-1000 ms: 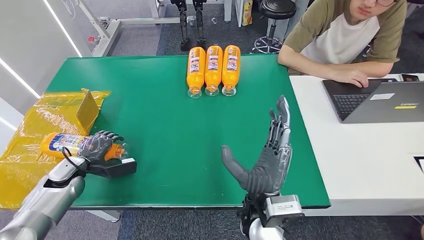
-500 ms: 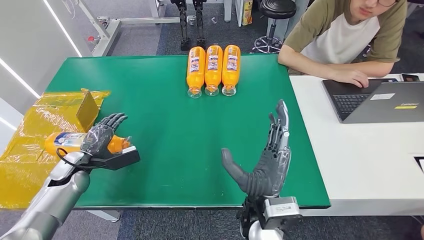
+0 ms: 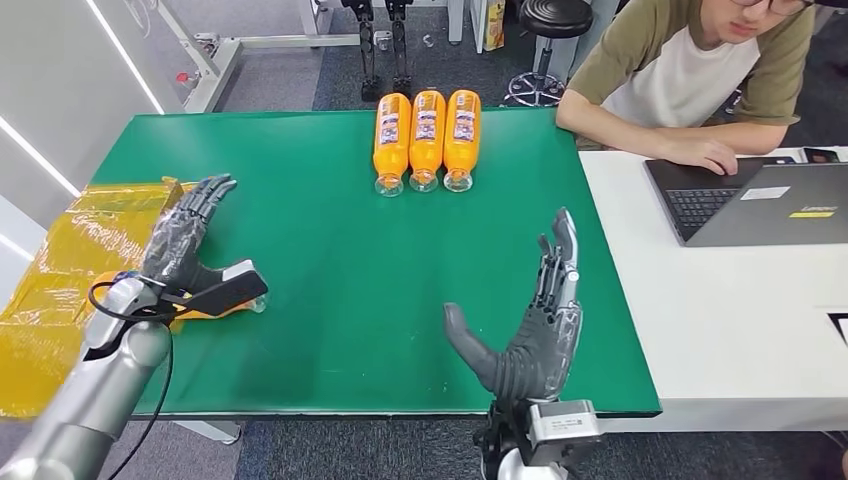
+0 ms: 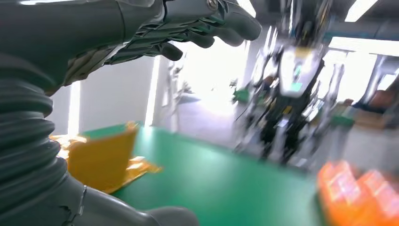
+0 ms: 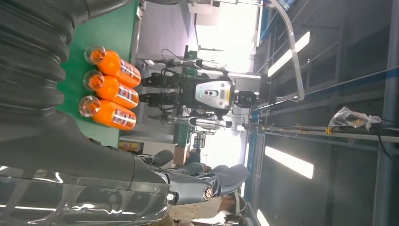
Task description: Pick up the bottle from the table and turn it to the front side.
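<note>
Left hand [image 3: 185,240] hovers wide open, holding nothing, right above the bottle [image 3: 222,306], which lies partly on the yellow-taped cardboard beneath it; spread, empty right hand [image 3: 535,325] is well apart.

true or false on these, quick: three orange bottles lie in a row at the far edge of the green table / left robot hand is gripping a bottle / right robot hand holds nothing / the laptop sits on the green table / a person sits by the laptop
1. Three orange bottles lie side by side at the far edge of the green table: true.
2. The left robot hand grips a bottle: false. Its fingers are spread and raised, and the bottle lies on the table beneath it.
3. The right robot hand holds nothing: true.
4. The laptop sits on the green table: false. It sits on the white table beside it.
5. A person sits by the laptop: true.
</note>
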Action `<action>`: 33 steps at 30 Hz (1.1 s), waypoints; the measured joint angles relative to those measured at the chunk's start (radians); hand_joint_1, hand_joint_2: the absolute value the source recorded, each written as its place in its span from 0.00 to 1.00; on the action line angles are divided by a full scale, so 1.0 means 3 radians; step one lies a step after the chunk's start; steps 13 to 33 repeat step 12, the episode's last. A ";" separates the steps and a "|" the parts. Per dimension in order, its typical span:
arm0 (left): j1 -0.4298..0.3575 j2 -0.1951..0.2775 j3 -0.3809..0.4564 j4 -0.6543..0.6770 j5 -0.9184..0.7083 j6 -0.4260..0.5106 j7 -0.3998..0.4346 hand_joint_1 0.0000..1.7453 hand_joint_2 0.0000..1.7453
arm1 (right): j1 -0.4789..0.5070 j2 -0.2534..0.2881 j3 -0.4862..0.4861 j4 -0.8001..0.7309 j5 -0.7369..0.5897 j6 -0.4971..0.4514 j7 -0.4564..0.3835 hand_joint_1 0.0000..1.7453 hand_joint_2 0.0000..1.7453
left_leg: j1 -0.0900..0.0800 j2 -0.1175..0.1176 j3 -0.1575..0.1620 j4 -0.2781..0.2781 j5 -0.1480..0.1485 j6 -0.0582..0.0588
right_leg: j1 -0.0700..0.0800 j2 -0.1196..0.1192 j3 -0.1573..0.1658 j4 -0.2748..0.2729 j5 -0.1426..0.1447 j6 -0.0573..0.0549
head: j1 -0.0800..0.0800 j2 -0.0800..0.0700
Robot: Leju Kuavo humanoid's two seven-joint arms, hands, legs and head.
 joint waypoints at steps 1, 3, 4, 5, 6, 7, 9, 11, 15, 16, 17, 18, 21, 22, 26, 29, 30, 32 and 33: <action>0.0026 -0.0009 0.0045 -0.0158 0.0165 0.0011 -0.0069 0.00 1.00 | 0.0016 0.0000 -0.0005 -0.0012 0.0002 -0.0001 -0.0001 0.00 1.00 | 0.0000 0.0000 0.0000 0.0000 0.0000 0.0000 | 0.0000 0.0001 0.0000 0.0000 0.0000 0.0000 | 0.0000 0.0000; 0.0107 -0.0055 0.0147 -0.0500 0.0505 0.0036 -0.0227 0.00 1.00 | 0.0051 0.0000 -0.0019 -0.0034 0.0009 0.0000 -0.0003 0.00 1.00 | -0.0001 0.0000 0.0000 0.0000 -0.0001 0.0000 | -0.0001 0.0001 0.0000 -0.0001 0.0000 0.0000 | 0.0000 0.0000; 0.0166 -0.0102 0.0203 -0.0678 0.0681 0.0044 -0.0314 0.00 1.00 | 0.0067 0.0000 -0.0026 -0.0045 0.0018 0.0000 -0.0004 0.00 1.00 | -0.0002 0.0000 0.0000 0.0000 -0.0001 0.0000 | -0.0002 0.0001 0.0000 -0.0002 0.0000 0.0000 | 0.0000 0.0000; 0.0240 -0.0167 0.0261 -0.0867 0.0877 0.0046 -0.0411 0.00 1.00 | 0.0082 0.0000 -0.0034 -0.0056 0.0028 0.0000 -0.0004 0.00 1.00 | -0.0003 0.0000 0.0000 0.0000 -0.0002 0.0001 | -0.0003 0.0001 0.0000 -0.0003 -0.0001 0.0001 | 0.0000 0.0000; 0.0330 -0.0256 0.0318 -0.1067 0.1105 0.0030 -0.0510 0.00 1.00 | 0.0097 0.0000 -0.0043 -0.0066 0.0038 0.0000 -0.0004 0.00 1.00 | -0.0003 0.0000 0.0000 0.0000 -0.0003 0.0002 | -0.0003 0.0000 0.0000 -0.0004 -0.0001 0.0001 | -0.0001 0.0000; 0.0433 -0.0363 0.0369 -0.1272 0.1364 0.0000 -0.0593 0.00 1.00 | 0.0113 0.0000 -0.0052 -0.0075 0.0046 0.0002 -0.0004 0.00 1.00 | -0.0004 0.0000 0.0000 0.0000 -0.0004 0.0003 | -0.0004 0.0000 0.0001 -0.0004 -0.0001 0.0002 | -0.0001 0.0000; 0.0654 -0.0605 0.0432 -0.1661 0.1907 -0.0081 -0.0682 0.00 1.00 | 0.0147 0.0000 -0.0068 -0.0088 0.0049 0.0011 -0.0001 0.00 1.00 | -0.0004 0.0001 -0.0001 0.0000 -0.0006 0.0006 | -0.0004 0.0000 0.0002 -0.0006 -0.0002 0.0003 | 0.0000 0.0000; 0.0877 -0.0841 0.0445 -0.1973 0.2369 -0.0139 -0.0689 0.00 1.00 | 0.0177 0.0002 -0.0078 -0.0092 0.0038 0.0041 0.0013 0.00 1.00 | -0.0005 0.0001 -0.0001 0.0000 -0.0008 0.0009 | -0.0005 0.0000 0.0003 -0.0008 -0.0002 0.0004 | 0.0000 0.0000; 0.0931 -0.0899 0.0444 -0.2045 0.2474 -0.0150 -0.0689 0.00 1.00 | 0.0184 0.0002 -0.0079 -0.0093 0.0034 0.0051 0.0019 0.00 1.00 | -0.0005 0.0001 -0.0001 0.0000 -0.0008 0.0009 | -0.0005 0.0000 0.0003 -0.0008 -0.0002 0.0004 | 0.0000 0.0000; 0.0931 -0.0899 0.0444 -0.2045 0.2474 -0.0150 -0.0689 0.00 1.00 | 0.0184 0.0002 -0.0079 -0.0093 0.0034 0.0051 0.0019 0.00 1.00 | -0.0005 0.0001 -0.0001 0.0000 -0.0008 0.0009 | -0.0005 0.0000 0.0003 -0.0008 -0.0002 0.0004 | 0.0000 0.0000; 0.0931 -0.0899 0.0444 -0.2045 0.2474 -0.0150 -0.0689 0.00 1.00 | 0.0184 0.0002 -0.0079 -0.0093 0.0034 0.0051 0.0019 0.00 1.00 | -0.0005 0.0001 -0.0001 0.0000 -0.0008 0.0009 | -0.0005 0.0000 0.0003 -0.0008 -0.0002 0.0004 | 0.0000 0.0000; 0.0931 -0.0899 0.0444 -0.2045 0.2474 -0.0150 -0.0689 0.00 1.00 | 0.0184 0.0002 -0.0079 -0.0093 0.0034 0.0051 0.0019 0.00 1.00 | -0.0005 0.0001 -0.0001 0.0000 -0.0008 0.0009 | -0.0005 0.0000 0.0003 -0.0008 -0.0002 0.0004 | 0.0000 0.0000; 0.0931 -0.0899 0.0444 -0.2045 0.2474 -0.0150 -0.0689 0.00 1.00 | 0.0184 0.0002 -0.0079 -0.0093 0.0034 0.0051 0.0019 0.00 1.00 | -0.0005 0.0001 -0.0001 0.0000 -0.0008 0.0009 | -0.0005 0.0000 0.0003 -0.0008 -0.0002 0.0004 | 0.0000 0.0000; 0.0931 -0.0899 0.0444 -0.2045 0.2474 -0.0150 -0.0689 0.00 1.00 | 0.0184 0.0002 -0.0079 -0.0093 0.0034 0.0051 0.0019 0.00 1.00 | -0.0005 0.0001 -0.0001 0.0000 -0.0008 0.0009 | -0.0005 0.0000 0.0003 -0.0008 -0.0002 0.0004 | 0.0000 0.0000; 0.0931 -0.0899 0.0444 -0.2045 0.2474 -0.0150 -0.0689 0.00 1.00 | 0.0184 0.0002 -0.0079 -0.0093 0.0034 0.0051 0.0019 0.00 1.00 | -0.0005 0.0001 -0.0001 0.0000 -0.0008 0.0009 | -0.0005 0.0000 0.0003 -0.0008 -0.0002 0.0004 | 0.0000 0.0000; 0.0931 -0.0899 0.0444 -0.2045 0.2474 -0.0150 -0.0689 0.00 1.00 | 0.0184 0.0002 -0.0079 -0.0093 0.0034 0.0051 0.0019 0.00 1.00 | -0.0005 0.0001 -0.0001 0.0000 -0.0008 0.0009 | -0.0005 0.0000 0.0003 -0.0008 -0.0002 0.0004 | 0.0000 0.0000; 0.0931 -0.0899 0.0444 -0.2045 0.2474 -0.0150 -0.0689 0.00 1.00 | 0.0184 0.0002 -0.0079 -0.0093 0.0034 0.0051 0.0019 0.00 1.00 | -0.0005 0.0001 -0.0001 0.0000 -0.0008 0.0009 | -0.0005 0.0000 0.0003 -0.0008 -0.0002 0.0004 | 0.0000 0.0000; 0.0931 -0.0899 0.0444 -0.2045 0.2474 -0.0150 -0.0689 0.00 1.00 | 0.0184 0.0002 -0.0079 -0.0093 0.0034 0.0051 0.0019 0.00 1.00 | -0.0005 0.0001 -0.0001 0.0000 -0.0008 0.0009 | -0.0005 0.0000 0.0003 -0.0008 -0.0002 0.0004 | 0.0000 0.0000; 0.0931 -0.0899 0.0444 -0.2045 0.2474 -0.0150 -0.0689 0.00 1.00 | 0.0184 0.0002 -0.0079 -0.0093 0.0034 0.0051 0.0019 0.00 1.00 | -0.0005 0.0001 -0.0001 0.0000 -0.0008 0.0009 | -0.0005 0.0000 0.0003 -0.0008 -0.0002 0.0004 | 0.0000 0.0000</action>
